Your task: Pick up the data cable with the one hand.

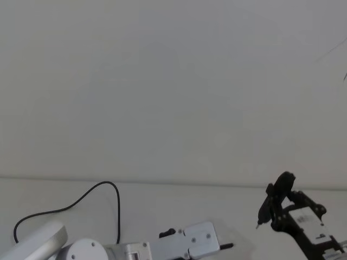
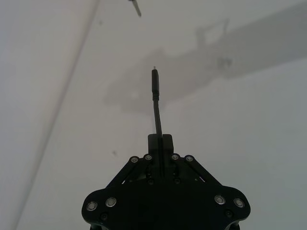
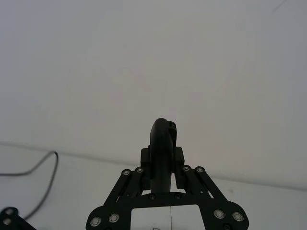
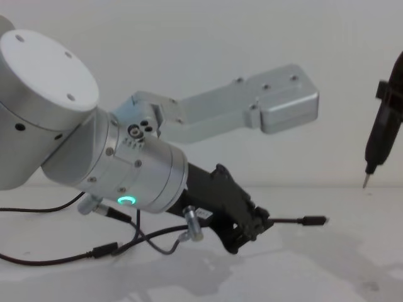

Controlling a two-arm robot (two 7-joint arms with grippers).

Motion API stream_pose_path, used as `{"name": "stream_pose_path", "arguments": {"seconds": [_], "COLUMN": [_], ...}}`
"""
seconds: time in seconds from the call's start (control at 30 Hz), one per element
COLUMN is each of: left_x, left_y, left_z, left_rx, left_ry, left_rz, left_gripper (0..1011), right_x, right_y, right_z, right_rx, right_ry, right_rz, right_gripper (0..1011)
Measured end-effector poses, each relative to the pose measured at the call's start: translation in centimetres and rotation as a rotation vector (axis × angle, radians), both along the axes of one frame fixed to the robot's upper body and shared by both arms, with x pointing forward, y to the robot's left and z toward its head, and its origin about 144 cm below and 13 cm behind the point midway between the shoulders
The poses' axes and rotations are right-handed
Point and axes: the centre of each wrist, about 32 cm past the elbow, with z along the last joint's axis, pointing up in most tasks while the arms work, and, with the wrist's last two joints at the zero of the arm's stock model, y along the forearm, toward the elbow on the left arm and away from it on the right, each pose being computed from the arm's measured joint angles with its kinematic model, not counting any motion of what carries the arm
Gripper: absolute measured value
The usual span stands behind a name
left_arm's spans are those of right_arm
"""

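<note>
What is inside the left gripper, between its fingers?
The data cable: the left gripper is shut on it, and the plug sticks out in front. The stretch between the fingers is covered.

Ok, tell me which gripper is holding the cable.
The left gripper: the cable runs between its shut fingers, plug sticking out in front. The right gripper holds a dark pointed tool instead.

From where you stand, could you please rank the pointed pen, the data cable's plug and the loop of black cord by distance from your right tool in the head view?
1. Pointed pen: gripped in the right tool itself.
2. Data cable's plug: to its left, held by the left tool.
3. Loop of black cord: far left, on the table.
</note>
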Motion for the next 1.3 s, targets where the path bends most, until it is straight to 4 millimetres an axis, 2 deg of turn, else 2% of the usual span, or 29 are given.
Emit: {"name": "stream_pose_path", "arguments": {"seconds": [0.37, 0.53, 1.3], "left_x": [0.1, 0.2, 0.3], "left_y": [-0.3, -0.3, -0.3], "left_z": [1.0, 1.4, 2.0], "left_rx": [-0.087, -0.111, -0.148], "left_ry": [-0.030, -0.037, -0.047], "left_rz": [-0.005, 0.000, 0.008], "left_gripper": [49, 48, 49], "right_x": [-0.4, -0.5, -1.0], "right_y": [0.1, 0.1, 0.1], "right_z": [2.5, 3.1, 2.8], "right_rx": [0.109, 0.133, 0.149], "right_ry": [-0.007, 0.001, 0.053], "right_rz": [0.030, 0.041, 0.031], "right_gripper": [268, 268, 268]}}
